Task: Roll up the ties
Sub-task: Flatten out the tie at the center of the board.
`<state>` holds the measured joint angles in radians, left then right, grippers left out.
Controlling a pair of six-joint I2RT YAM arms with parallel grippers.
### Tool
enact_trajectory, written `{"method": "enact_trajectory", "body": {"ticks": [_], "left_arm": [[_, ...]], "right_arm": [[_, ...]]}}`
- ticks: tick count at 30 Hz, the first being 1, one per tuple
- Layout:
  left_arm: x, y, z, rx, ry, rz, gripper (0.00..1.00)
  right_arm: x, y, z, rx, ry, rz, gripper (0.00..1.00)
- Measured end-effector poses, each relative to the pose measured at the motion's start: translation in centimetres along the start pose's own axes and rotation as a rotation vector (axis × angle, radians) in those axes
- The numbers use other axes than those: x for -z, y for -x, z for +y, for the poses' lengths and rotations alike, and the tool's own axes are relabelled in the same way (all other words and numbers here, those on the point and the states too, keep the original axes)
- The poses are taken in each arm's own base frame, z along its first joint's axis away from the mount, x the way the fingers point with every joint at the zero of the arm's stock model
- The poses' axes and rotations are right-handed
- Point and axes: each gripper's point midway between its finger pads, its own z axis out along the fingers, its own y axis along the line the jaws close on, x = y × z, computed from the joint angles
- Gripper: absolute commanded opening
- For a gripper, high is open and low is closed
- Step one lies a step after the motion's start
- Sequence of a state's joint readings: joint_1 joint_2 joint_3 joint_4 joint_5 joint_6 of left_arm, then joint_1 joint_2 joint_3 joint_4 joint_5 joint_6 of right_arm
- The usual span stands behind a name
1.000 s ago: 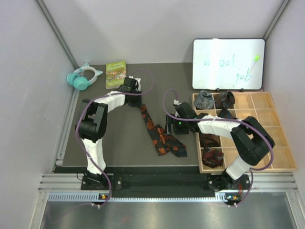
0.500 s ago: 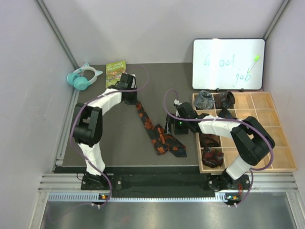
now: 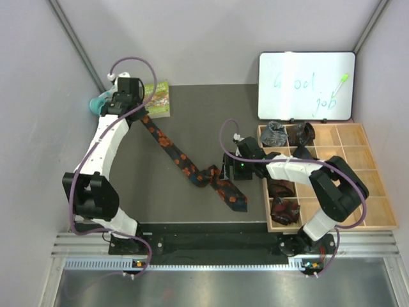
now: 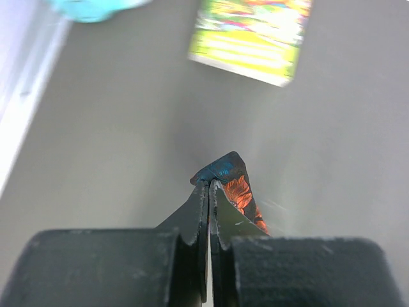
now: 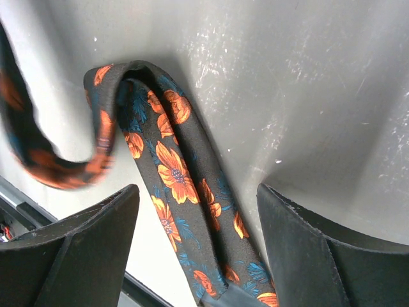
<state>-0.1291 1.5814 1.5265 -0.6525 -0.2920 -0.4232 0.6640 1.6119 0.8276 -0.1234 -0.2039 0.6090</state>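
Note:
A black tie with orange-red flowers [image 3: 182, 161] stretches diagonally across the dark mat, its left end lifted off it, with a small fold [image 3: 208, 173] near its middle. My left gripper [image 3: 139, 114] is at the far back left, shut on the tie's narrow tip [image 4: 225, 171]. In the left wrist view the left gripper [image 4: 209, 187] has its jaws pressed together with the tip poking out. My right gripper [image 3: 225, 171] hovers open over the tie's folded part [image 5: 172, 173]. Its fingers [image 5: 83, 249] straddle the cloth without touching it. Rolled ties, grey [image 3: 275, 134], dark brown [image 3: 300, 134] and maroon [image 3: 285, 210], sit in tray compartments.
A wooden compartment tray [image 3: 358, 160] fills the right side. A whiteboard [image 3: 307, 86] leans at the back right. A green book [image 3: 157, 99] and teal headphones [image 3: 96, 105] lie at the back left, right by the left gripper; the book [image 4: 252, 35] shows just ahead of it.
The left arm swung from the middle back to the far back left and its jaws shut on the tie's narrow end, dragging the tie out into a long diagonal. The right arm stayed still.

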Motion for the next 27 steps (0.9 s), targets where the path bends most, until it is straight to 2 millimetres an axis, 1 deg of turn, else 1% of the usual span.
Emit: {"method": "enact_trajectory", "body": {"ticks": [2,5,9,12,15,17,20,23,27], "left_arm": [[-0.3,0.4,2.1,0.021,0.057,0.0,0.0],[-0.4,0.3,5.6,0.045,0.153,0.023,0.0],[-0.4,0.6,9.6,0.077,0.269,0.029,0.0],[0.0,1.4,12.0,0.097,0.336,0.019,0.0],[0.6,2.7,12.7,0.107,0.361,-0.01,0.0],[1.0,4.0,12.7,0.111,0.365,-0.033,0.0],[0.7,5.7,12.4,0.123,0.356,-0.068,0.0],[-0.5,6.1,12.2,0.14,0.335,-0.077,0.0],[-3.7,5.7,12.0,0.166,0.311,-0.051,0.0]], "right_arm": [[0.0,0.0,0.0,0.001,0.002,-0.001,0.75],[0.0,0.0,0.1,0.001,0.005,-0.001,0.75],[0.0,0.0,0.1,0.007,0.008,0.002,0.75],[0.0,-0.1,0.1,0.01,0.013,0.006,0.75],[-0.1,-0.2,0.2,0.015,0.02,0.012,0.75],[-0.1,-0.2,0.4,0.021,0.028,0.018,0.75],[-0.3,-0.2,0.7,0.029,0.043,0.031,0.75],[-0.5,-0.2,1.0,0.036,0.061,0.045,0.75],[-0.8,-0.2,1.5,0.043,0.089,0.066,0.75]]}}
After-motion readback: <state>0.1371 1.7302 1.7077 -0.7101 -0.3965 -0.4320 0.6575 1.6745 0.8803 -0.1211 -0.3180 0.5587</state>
